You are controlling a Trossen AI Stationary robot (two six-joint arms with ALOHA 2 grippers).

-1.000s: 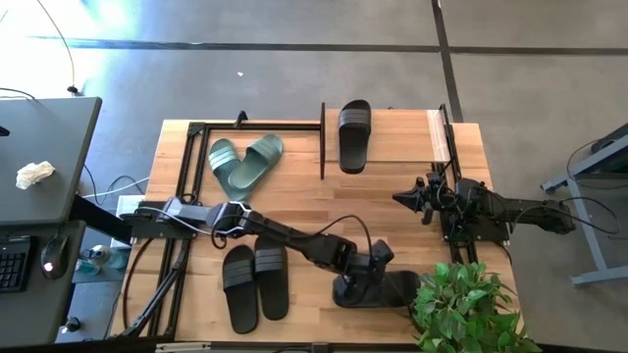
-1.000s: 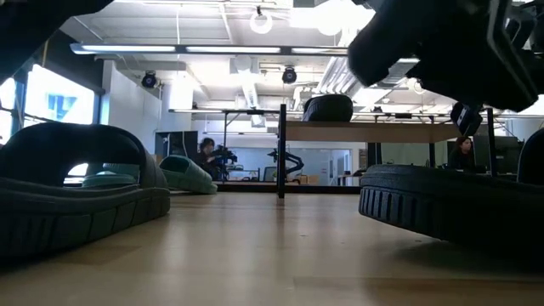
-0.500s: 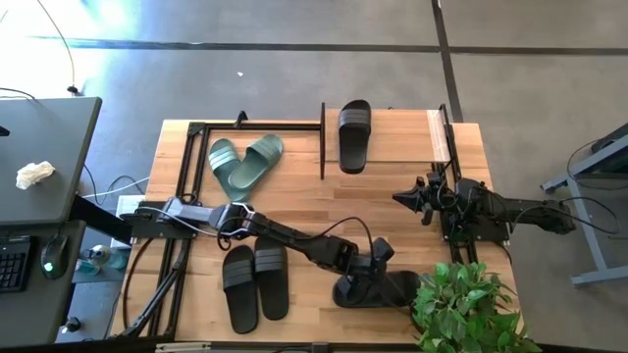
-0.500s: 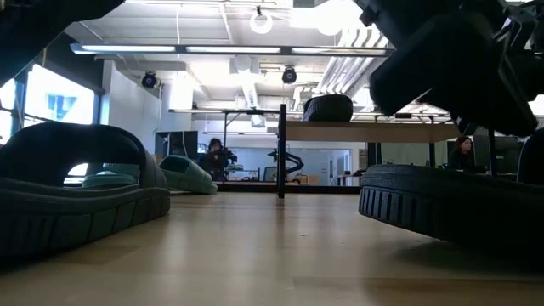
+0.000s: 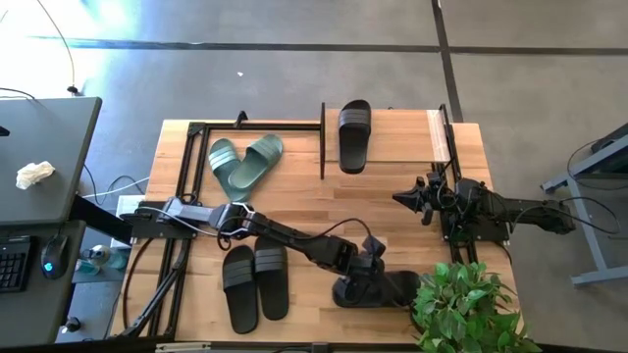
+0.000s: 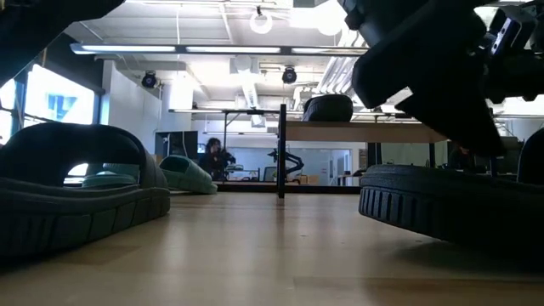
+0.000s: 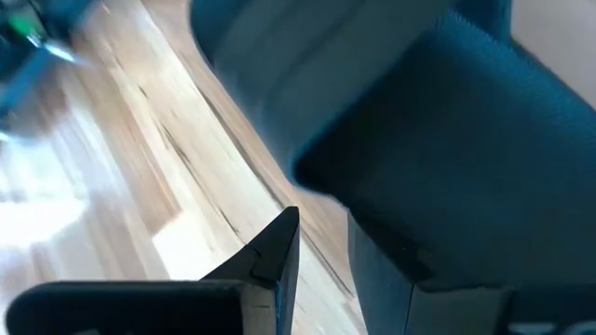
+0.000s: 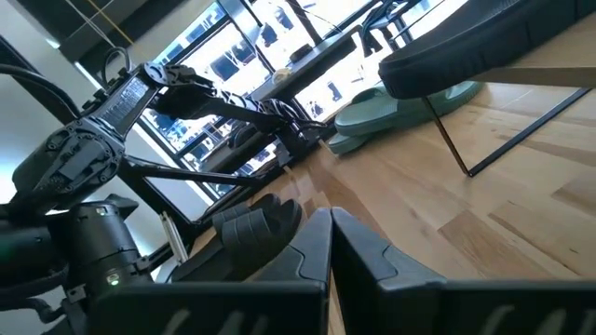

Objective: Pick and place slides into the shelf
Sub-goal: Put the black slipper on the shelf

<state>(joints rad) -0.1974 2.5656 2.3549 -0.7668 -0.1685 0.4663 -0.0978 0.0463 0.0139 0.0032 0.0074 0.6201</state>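
One black slide [image 5: 354,134] lies on the shelf [image 5: 388,147] at the far side. Five remain on the counter [image 5: 304,211]; the left tool [image 5: 365,277] hovers over its mate [image 5: 378,290] near right. The right tool [image 5: 404,198] waits, pressed together.

A light wooden table [image 5: 294,211] stands on a grey concrete floor [image 5: 294,78], and a leafy green plant [image 5: 461,304] sits at its near right corner. Off to the left is a dark desk [image 5: 44,167] with a crumpled white cloth [image 5: 34,175] on it — a keyboard [image 5: 12,267] and a mouse [image 5: 54,257] lie at its near end. The low view looks into a bright room with ceiling lights [image 6: 263,21], where a person [image 6: 211,157] sits far back — too distant to make out more.
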